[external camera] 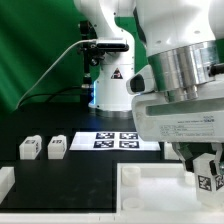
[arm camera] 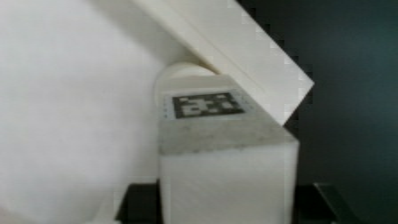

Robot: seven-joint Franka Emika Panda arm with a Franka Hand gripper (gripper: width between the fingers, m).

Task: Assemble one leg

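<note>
At the exterior view's left, two small white cuboid spare blocks with square tags stand side by side on the black surface, well apart from the work. They are probably waiting their turn. Just beside them, nearer the middle, lies the thin flat white marker board printed with four tags. Across the front, from the middle to the exterior view's right, sits the large white square tray-like panel with a raised rim. Above its right part the white robot arm reaches down, and its dark fingers are clamped on a small white cuboid block with a black-and-white square tag, the leg. The leg is held upright and low over the panel, tag facing outward. In the wrist view the leg fills the centre with the panel's rim running diagonally behind its far end. This suggests it is being lined up with a corner socket. Whether the leg touches the panel cannot be told.
</note>
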